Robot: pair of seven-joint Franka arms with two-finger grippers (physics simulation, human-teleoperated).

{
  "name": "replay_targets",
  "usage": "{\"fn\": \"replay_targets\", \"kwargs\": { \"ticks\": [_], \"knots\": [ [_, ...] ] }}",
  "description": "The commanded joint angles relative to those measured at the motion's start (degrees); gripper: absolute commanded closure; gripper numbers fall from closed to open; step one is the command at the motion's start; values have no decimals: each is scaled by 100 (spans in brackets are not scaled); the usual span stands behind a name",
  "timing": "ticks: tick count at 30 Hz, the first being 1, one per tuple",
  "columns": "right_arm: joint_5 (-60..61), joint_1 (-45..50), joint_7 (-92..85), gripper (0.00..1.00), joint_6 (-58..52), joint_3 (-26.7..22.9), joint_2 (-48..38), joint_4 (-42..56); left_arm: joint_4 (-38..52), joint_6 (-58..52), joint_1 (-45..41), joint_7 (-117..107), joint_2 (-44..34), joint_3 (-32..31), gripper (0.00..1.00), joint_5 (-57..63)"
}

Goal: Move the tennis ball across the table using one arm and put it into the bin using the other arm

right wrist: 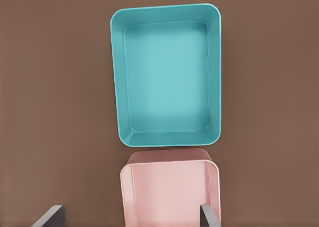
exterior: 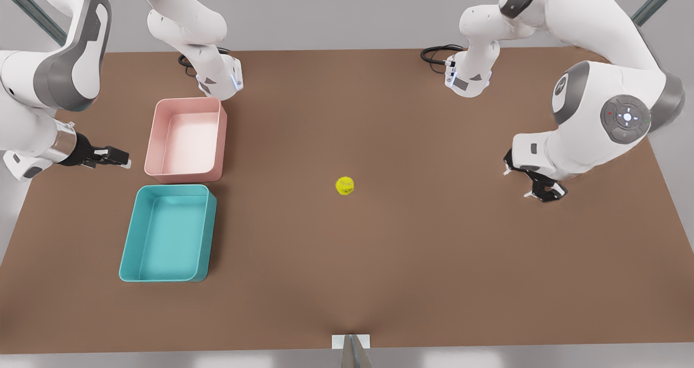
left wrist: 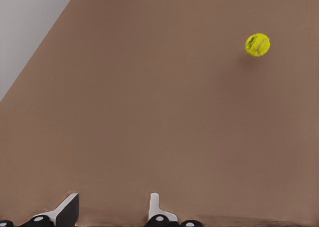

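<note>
We see even, soft, bright light on the matte brown table, with only faint shadows just beside the small yellow-green tennis ball and along the low walls of the teal rectangular plastic bin, without glare.

Left gripper is held high, fingers parted, empty. Right gripper is held out sideways, fingers spread, empty.
</note>
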Motion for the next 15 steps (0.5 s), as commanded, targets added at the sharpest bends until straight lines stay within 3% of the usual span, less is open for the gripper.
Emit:
{"fn": "replay_targets", "kwargs": {
  "ticks": [1, 2, 6, 8, 12, 15],
  "knots": [
    [23, -3, 23, 0, -9, -2, 2, -1, -1116, -291, -297, -4599, -840, 829, 0, -397],
    [23, -3, 23, 0, -9, -2, 2, -9, -1197, -333, -369, -4626, -824, 1104, 0, -486],
    [49, -3, 23, 0, 8, -3, 10, -36, -1188, -518, -193, -4591, -657, 1113, 0, -495],
    [777, 93, 110, 0, 403, 24, 493, -27, -1188, -229, -184, -4573, -595, 1113, 0, -486],
    [796, 1762, 3273, 0, 1659, 15, 1416, 43, -1188, -114, 9, -4564, -569, 1113, 0, -565],
    [831, 2492, 4892, 0, 2838, 24, 2330, 394, -1241, -79, 27, -4555, -578, 1104, 0, -574]
  ]
}}
